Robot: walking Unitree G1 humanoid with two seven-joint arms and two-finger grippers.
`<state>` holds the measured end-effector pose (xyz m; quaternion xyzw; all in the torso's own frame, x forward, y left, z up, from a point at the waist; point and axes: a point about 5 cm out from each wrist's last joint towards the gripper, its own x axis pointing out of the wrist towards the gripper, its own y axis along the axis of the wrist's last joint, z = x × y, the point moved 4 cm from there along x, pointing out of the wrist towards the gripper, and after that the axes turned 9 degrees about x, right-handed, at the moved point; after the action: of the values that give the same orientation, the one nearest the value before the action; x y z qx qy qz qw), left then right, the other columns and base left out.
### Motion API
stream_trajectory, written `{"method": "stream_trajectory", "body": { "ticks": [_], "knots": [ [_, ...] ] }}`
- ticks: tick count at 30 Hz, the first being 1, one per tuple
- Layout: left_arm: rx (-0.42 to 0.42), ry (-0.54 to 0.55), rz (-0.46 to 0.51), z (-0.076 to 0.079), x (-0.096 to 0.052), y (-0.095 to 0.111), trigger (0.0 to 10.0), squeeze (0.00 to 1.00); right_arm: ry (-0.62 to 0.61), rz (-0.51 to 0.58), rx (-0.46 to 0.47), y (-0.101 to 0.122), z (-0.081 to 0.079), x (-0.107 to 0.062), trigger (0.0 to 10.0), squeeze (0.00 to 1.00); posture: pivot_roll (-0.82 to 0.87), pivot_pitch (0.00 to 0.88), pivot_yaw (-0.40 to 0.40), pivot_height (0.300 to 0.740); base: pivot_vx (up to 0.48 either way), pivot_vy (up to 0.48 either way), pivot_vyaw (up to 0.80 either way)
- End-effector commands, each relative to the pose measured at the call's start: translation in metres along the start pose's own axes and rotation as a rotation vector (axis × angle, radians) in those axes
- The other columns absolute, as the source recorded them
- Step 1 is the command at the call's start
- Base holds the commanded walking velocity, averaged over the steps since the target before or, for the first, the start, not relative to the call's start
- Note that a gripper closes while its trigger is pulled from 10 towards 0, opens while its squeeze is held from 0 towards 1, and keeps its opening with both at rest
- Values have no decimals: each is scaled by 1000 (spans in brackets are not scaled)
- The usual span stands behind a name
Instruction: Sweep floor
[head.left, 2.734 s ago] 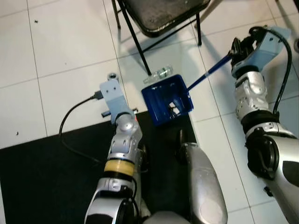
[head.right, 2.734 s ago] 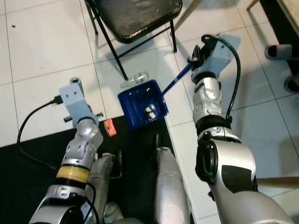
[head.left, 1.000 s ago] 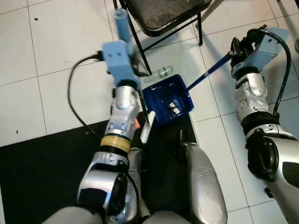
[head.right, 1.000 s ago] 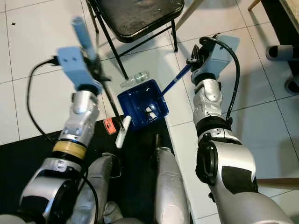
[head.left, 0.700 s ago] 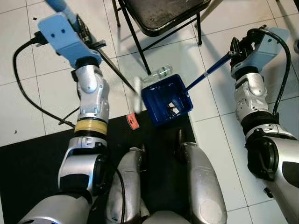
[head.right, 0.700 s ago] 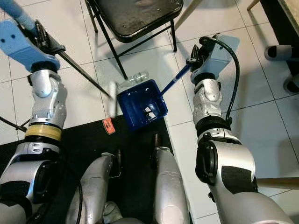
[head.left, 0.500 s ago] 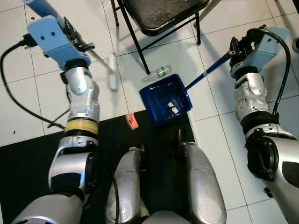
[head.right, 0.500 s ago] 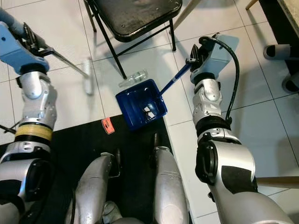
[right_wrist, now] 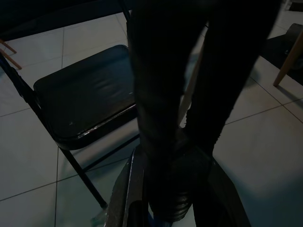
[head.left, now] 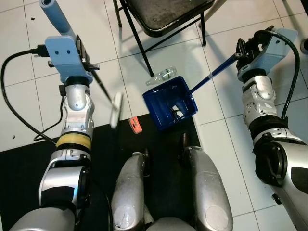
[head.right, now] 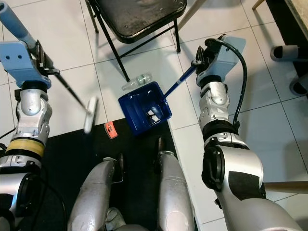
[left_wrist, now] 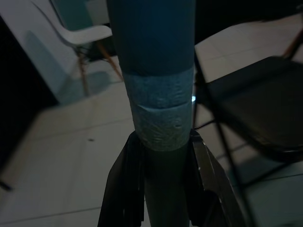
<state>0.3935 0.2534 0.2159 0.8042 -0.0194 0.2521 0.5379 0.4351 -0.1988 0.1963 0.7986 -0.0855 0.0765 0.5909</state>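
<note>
My left gripper (head.left: pixel 83 56) is shut on the grey-blue handle (left_wrist: pixel 158 94) of a brush, with both fingers (left_wrist: pixel 125 184) pressed against it. A thin black rod runs down to the white brush head (head.left: pixel 116 109), which hangs at the edge of the black mat. My right gripper (head.left: pixel 241 50) is shut on the blue stick of the blue dustpan (head.left: pixel 159 102). The pan rests on the tiles ahead of my legs and holds some scraps. A clear plastic bottle (head.left: pixel 162 75) lies just beyond the pan. Between brush head and pan lies an orange scrap (head.left: pixel 135 124).
A black folding chair (head.left: pixel 163 14) stands right behind the bottle, one leg touching down next to it. A black mat (head.left: pixel 33 163) lies under my legs. A cable (head.left: pixel 14 110) loops from my left wrist over the tiles.
My left arm has swung the brush away from the dustpan out to the left, then drawn the head back toward the mat. Dustpan, bottle and right arm have barely moved.
</note>
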Motion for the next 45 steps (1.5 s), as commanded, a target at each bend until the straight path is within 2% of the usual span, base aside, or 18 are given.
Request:
{"method": "stream_trajectory", "body": {
  "ticks": [1,7,9,11,12,21,25,26,29,35,38,39,40,42,43,44,45],
  "knots": [
    [89,68,7,-27,-2,-6,10000,0,-45,-136,11,-37,13,-17,10000,0,55,481,5,740,0,0,0],
    [208,75,31,-46,-2,-4,10000,0,-36,-139,15,-38,9,-16,10000,0,58,483,0,740,0,0,0],
    [255,65,10,-50,-4,-10,10000,0,-33,-140,17,-38,7,-16,10000,0,56,484,-1,740,0,0,0],
    [268,65,3,-52,-6,-12,10000,0,-33,-140,17,-38,7,-16,10000,0,56,484,-2,740,0,0,0],
    [306,75,-32,-58,-10,-21,10000,0,-30,-143,17,-39,7,-16,10000,0,55,486,-4,740,0,0,0],
    [376,106,-103,-75,-20,-38,10000,0,-31,-147,15,-40,8,-17,10000,0,55,486,-7,740,0,0,0],
    [381,113,-126,-77,-22,-42,10000,0,-32,-147,15,-40,8,-17,10000,0,57,485,-7,740,0,0,0],
    [412,110,-179,-81,-27,-50,10000,0,-32,-146,16,-40,8,-17,10000,0,58,484,-5,740,0,0,0],
    [427,104,-203,-82,-30,-54,10000,0,-31,-146,17,-40,7,-16,10000,0,59,483,-6,740,0,0,0],
    [488,62,-293,-94,-46,-72,10000,0,-28,-149,20,-40,6,-16,10000,0,63,478,-6,740,0,0,0],
    [475,65,-311,-97,-50,-76,10000,0,-28,-151,20,-41,6,-16,10000,0,64,470,-7,740,0,0,0],
    [418,72,-335,-99,-55,-81,10000,0,-25,-153,22,-41,6,-17,10000,0,65,460,-8,740,0,0,0],
    [318,81,-369,-98,-60,-87,10000,0,-23,-155,28,-42,6,-17,10000,0,66,441,-12,740,0,0,0],
    [101,50,-361,-87,-66,-87,10000,0,-22,-149,48,-41,9,-18,10000,0,66,397,-17,740,0,0,0],
    [101,50,-361,-87,-66,-87,10000,0,-22,-149,48,-41,9,-18,10000,0,66,397,-17,740,0,0,0],
    [42,36,-348,-83,-66,-86,10000,0,-23,-147,55,-41,10,-18,10000,0,64,381,-18,740,0,0,0],
    [42,36,-348,-83,-66,-86,10000,0,-23,-147,55,-41,10,-18,10000,0,64,381,-18,740,0,0,0]
  ]
}}
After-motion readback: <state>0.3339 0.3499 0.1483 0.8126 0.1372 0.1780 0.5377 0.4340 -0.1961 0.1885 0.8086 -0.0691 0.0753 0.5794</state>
